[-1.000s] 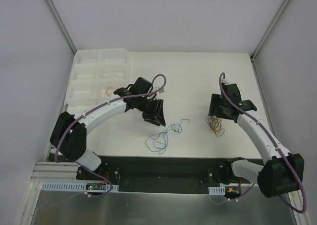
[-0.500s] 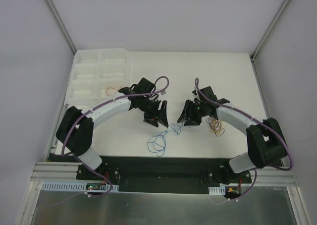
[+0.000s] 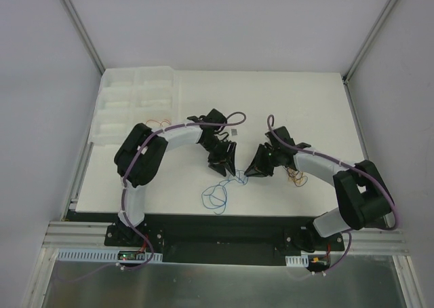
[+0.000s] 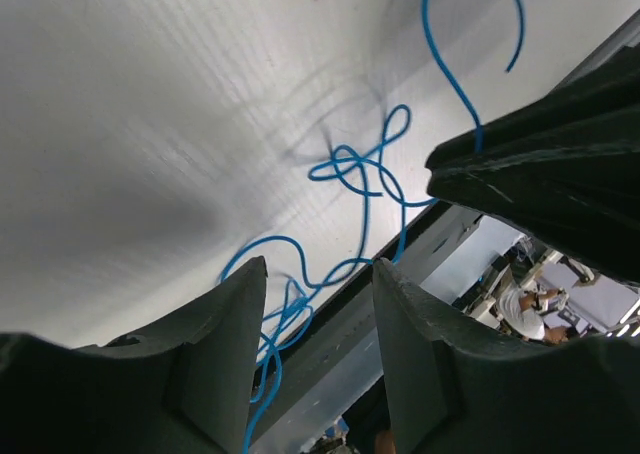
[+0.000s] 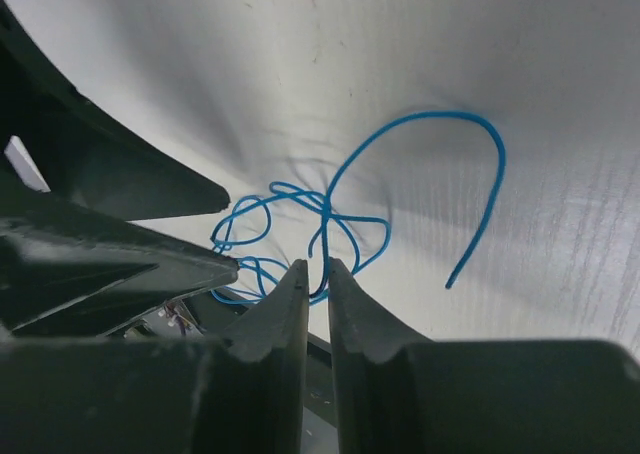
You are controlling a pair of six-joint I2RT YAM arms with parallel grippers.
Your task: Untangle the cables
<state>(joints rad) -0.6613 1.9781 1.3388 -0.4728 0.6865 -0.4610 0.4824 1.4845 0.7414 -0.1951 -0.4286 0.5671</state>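
A thin blue cable (image 3: 217, 197) lies looped on the white table, its knot (image 3: 239, 179) between my two grippers. My left gripper (image 3: 225, 167) hovers just left of the knot and is open. The blue loops (image 4: 365, 169) show past its spread fingers, and nothing is between them (image 4: 320, 274). My right gripper (image 3: 253, 173) is at the knot's right side. Its jaws are nearly together (image 5: 320, 271) with a strand of the blue cable (image 5: 326, 214) running between the tips. A free blue end (image 5: 480, 214) curves off to the right.
A small orange and yellow cable bundle (image 3: 298, 179) lies partly under the right arm. A white compartment tray (image 3: 129, 101) stands at the back left, with a thin reddish wire (image 3: 165, 123) by its near edge. The table's front edge runs close below the blue loops.
My right arm swung left from the orange bundle to the blue knot and its jaws closed on a strand. My left gripper came down toward the knot.
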